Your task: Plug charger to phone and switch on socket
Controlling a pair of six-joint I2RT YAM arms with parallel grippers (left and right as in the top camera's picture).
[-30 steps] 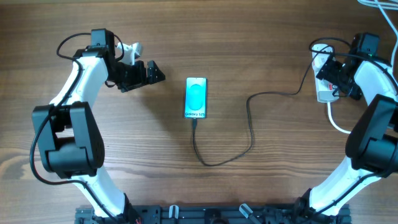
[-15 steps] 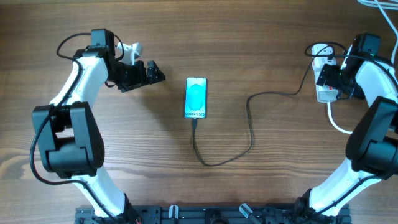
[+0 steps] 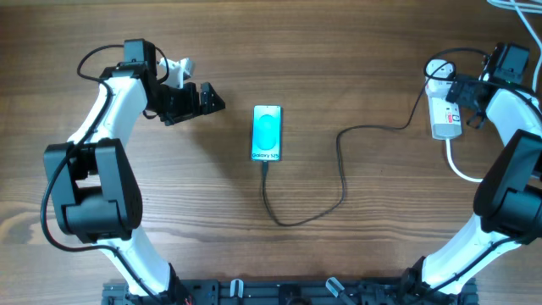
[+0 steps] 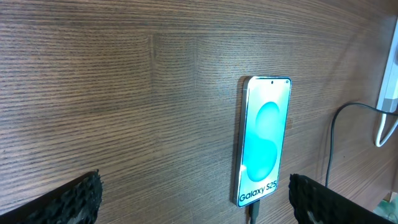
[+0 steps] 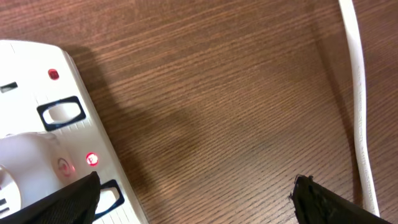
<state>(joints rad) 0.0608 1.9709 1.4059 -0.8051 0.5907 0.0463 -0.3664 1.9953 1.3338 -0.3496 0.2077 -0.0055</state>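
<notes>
The phone [image 3: 267, 133] lies flat mid-table, its cyan screen lit, also in the left wrist view [image 4: 264, 143]. The charger [image 3: 342, 174], a thin black cable, has its tip in the phone's lower end [image 4: 254, 214] and loops right to the socket [image 3: 444, 112]. The white socket shows a lit red lamp [image 5: 92, 159] in the right wrist view. My left gripper [image 3: 212, 100] is open left of the phone, holding nothing [image 4: 193, 208]. My right gripper [image 3: 466, 97] is open beside the socket's right edge, with bare wood between its fingers [image 5: 199, 205].
A thick white cord [image 5: 357, 93] runs down the table right of the socket and curves off at the far right [image 3: 461, 169]. More white cable crosses the top right corner [image 3: 517, 13]. The arms' bases stand at the front edge.
My right gripper has drawn back up and to the right off the socket, uncovering its top. The left arm, phone and cable have not moved.
</notes>
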